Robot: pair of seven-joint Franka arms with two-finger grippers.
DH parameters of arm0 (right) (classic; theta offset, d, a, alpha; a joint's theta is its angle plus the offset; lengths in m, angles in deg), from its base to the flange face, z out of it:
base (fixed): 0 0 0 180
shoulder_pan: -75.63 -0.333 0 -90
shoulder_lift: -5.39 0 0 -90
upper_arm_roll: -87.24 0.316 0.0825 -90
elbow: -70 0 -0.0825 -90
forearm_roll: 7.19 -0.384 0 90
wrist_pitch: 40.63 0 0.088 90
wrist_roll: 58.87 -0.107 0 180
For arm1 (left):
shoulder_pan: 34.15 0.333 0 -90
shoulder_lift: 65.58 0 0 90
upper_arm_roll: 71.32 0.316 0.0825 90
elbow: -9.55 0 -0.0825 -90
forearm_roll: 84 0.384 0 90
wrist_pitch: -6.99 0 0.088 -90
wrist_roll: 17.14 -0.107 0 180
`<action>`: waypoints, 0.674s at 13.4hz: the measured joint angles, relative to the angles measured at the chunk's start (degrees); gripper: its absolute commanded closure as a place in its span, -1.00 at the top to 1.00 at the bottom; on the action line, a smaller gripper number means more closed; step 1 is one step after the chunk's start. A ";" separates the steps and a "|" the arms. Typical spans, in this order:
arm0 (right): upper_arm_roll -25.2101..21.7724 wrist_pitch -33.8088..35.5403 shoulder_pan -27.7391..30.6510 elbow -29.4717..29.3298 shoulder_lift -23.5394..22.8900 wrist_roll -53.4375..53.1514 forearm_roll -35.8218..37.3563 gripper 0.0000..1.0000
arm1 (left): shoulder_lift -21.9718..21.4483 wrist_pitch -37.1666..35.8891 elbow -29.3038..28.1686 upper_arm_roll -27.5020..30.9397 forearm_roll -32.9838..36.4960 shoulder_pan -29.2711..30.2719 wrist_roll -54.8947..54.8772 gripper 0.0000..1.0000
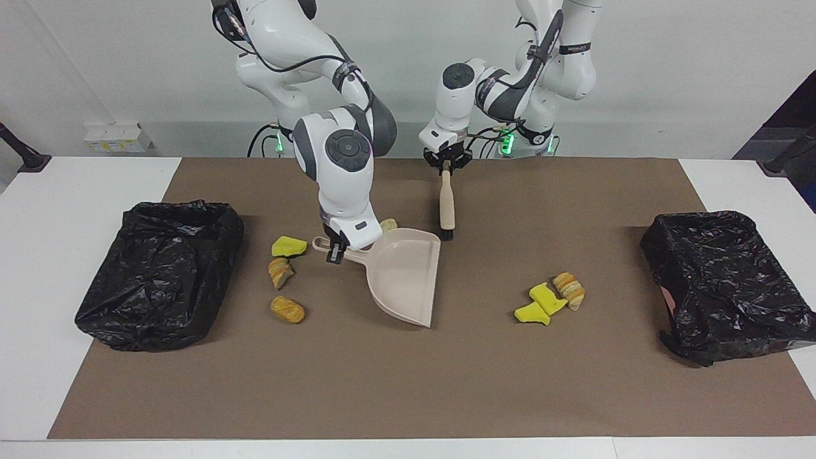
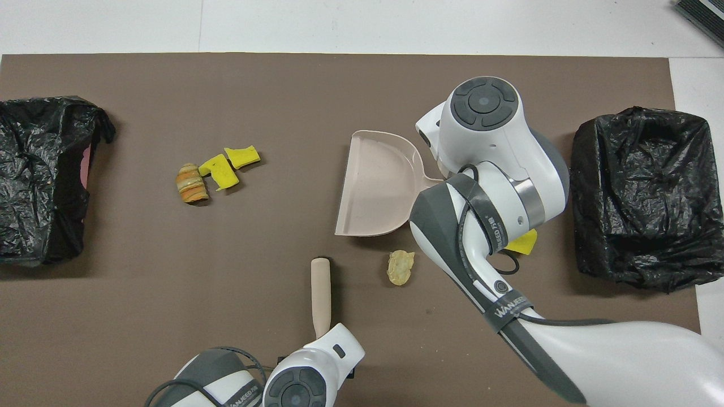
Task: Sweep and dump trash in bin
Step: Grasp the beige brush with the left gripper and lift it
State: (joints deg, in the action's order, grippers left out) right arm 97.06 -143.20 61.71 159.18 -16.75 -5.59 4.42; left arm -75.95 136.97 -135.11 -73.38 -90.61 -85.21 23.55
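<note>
On the desk's matte brown paper-like mat (image 1: 408, 382) the right hand (image 1: 336, 250) is clamped on the thin handle of a smooth beige plastic dustpan (image 1: 408, 274), a flat scoop with raised curved walls. The left hand (image 1: 447, 163), fingertips pinched together, grips the top of the rounded handle of a beige black-bristled brush (image 1: 447, 203), bristle end on the mat. The trash lies in two loose groups: toward the left arm's end, two porous bright yellow sponge chunks (image 1: 540, 303) touching a ridged tan-orange bread-like piece (image 1: 569, 290); toward the right arm's end, a green-backed yellow sponge chunk (image 1: 288, 246), two crusty bread-like pieces (image 1: 284, 290), and a pale crumpled scrap (image 2: 400, 267) just beside the dustpan, nearer the robots. A crinkled glossy black plastic-lined bin (image 1: 159, 271) sits at each end (image 1: 727, 284). The right arm's grey band reads "WANJEED" in the overhead view.
</note>
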 measured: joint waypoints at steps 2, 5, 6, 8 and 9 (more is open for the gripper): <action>0.01 -0.01 0.00 0.01 0.00 0.00 0.01 -1.00 | 0.14 0.02 0.29 0.26 0.00 0.00 0.00 -1.00; 0.04 -0.02 -0.01 0.03 0.00 0.00 0.02 -1.00 | 0.17 0.05 0.58 0.60 0.03 0.54 -0.10 -1.00; 0.04 -0.05 -0.01 0.07 0.00 0.00 0.02 -1.00 | 0.11 0.03 1.11 0.75 0.05 1.33 -0.40 -1.00; 0.05 -0.94 -0.10 0.46 0.00 0.00 0.04 -1.00 | -0.45 -2.05 3.31 0.96 0.07 4.38 -1.40 -1.00; 0.07 -1.84 -0.38 0.88 0.00 0.00 0.09 -1.00 | -0.87 -4.04 4.72 1.09 0.30 6.12 -1.89 -1.00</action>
State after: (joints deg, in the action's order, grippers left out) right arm 97.13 -145.04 61.34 160.07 -16.75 -5.59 4.51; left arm -76.82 132.93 -130.39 -72.29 -90.30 -79.09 21.66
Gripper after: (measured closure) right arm 0.687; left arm 0.740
